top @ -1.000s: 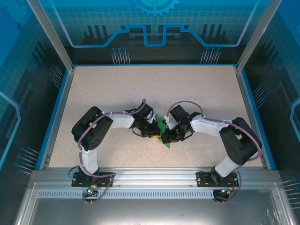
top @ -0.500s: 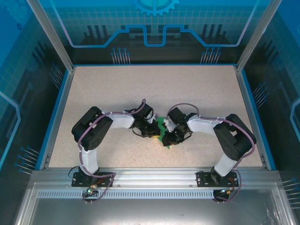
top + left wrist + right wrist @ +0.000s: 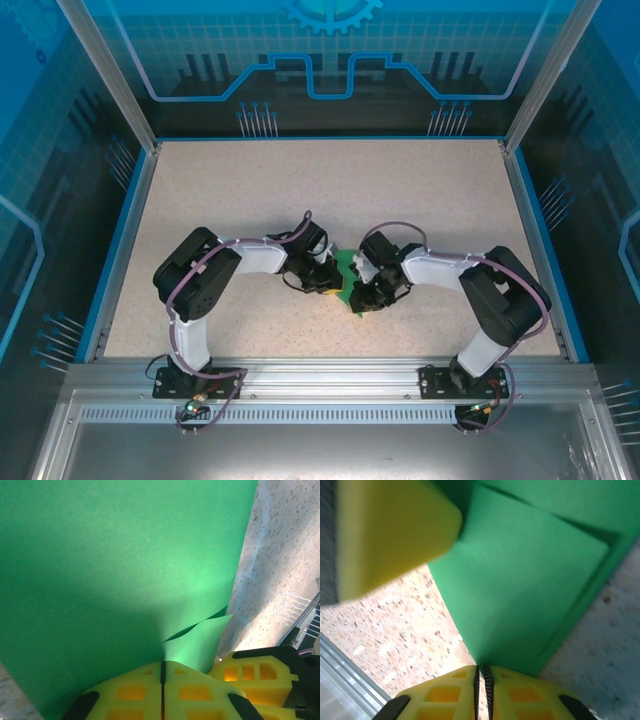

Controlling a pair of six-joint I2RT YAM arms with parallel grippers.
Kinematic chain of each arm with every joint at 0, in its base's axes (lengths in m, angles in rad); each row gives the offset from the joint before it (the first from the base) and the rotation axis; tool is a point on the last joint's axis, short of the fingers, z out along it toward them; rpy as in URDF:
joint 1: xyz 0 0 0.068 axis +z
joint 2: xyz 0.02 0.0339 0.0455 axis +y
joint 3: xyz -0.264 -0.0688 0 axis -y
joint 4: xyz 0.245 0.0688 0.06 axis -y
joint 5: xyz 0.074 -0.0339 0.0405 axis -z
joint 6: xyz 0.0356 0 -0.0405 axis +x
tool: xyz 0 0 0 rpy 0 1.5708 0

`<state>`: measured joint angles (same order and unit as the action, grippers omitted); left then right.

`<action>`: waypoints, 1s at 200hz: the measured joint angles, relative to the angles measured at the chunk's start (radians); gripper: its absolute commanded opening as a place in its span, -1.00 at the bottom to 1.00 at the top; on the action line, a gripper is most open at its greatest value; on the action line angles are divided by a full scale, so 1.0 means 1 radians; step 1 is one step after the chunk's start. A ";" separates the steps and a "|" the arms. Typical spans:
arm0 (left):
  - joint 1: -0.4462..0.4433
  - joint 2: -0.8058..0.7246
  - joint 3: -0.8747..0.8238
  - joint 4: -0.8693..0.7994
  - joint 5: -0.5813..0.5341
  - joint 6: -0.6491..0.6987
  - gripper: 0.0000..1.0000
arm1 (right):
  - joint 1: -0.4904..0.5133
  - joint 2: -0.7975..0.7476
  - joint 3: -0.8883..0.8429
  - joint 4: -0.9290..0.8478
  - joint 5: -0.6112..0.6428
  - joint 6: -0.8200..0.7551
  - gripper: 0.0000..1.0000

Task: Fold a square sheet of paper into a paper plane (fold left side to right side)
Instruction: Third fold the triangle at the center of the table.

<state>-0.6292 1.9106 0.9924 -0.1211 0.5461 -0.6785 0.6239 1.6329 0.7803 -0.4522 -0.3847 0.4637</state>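
Left wrist: the square sheet of paper (image 3: 125, 555), judged light, limp and easily creased, is pinched at its edge by the left tool (image 3: 162, 666), the right tool (image 3: 481, 672) still closing.

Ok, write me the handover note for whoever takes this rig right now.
Grippers: the left gripper has its jaws shut on one edge of the green sheet. The right gripper is still closing its jaws on another edge, close beside it.
Where: the sheet is between both, near the middle of the table, bent over with layers overlapping.
Done: sheet gripped and fold begun; I cannot tell if a crease is pressed.
Left: line up the edges, flatten, crease, then the remaining plane folds.
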 measured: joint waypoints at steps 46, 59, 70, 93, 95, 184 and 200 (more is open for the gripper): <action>0.000 0.002 0.005 -0.005 0.000 0.001 -0.86 | 0.000 -0.082 -0.072 -0.030 0.019 0.034 -0.79; 0.000 0.002 0.006 -0.006 0.000 0.000 -0.86 | 0.000 -0.109 -0.082 -0.063 0.021 0.035 -0.80; 0.001 0.002 0.006 -0.006 0.000 0.000 -0.85 | 0.000 -0.142 -0.083 -0.085 0.027 0.035 -0.82; 0.001 0.002 0.008 -0.008 0.000 0.000 -0.84 | 0.000 -0.233 -0.077 -0.092 0.034 0.040 -0.90; 0.001 0.002 0.008 -0.008 0.000 0.000 -0.84 | -0.001 -0.240 -0.076 -0.089 0.033 0.042 -0.91; -0.004 0.006 0.034 -0.040 -0.019 0.000 -0.83 | -0.001 -0.015 -0.013 0.051 -0.011 0.090 -1.00; -0.004 0.006 0.038 -0.047 -0.021 0.000 -0.79 | -0.008 0.000 -0.013 0.054 -0.017 0.094 -1.00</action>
<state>-0.6334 1.9171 1.0302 -0.1677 0.5255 -0.6785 0.6159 1.6333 0.7677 -0.3981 -0.4015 0.5575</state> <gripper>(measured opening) 0.090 0.046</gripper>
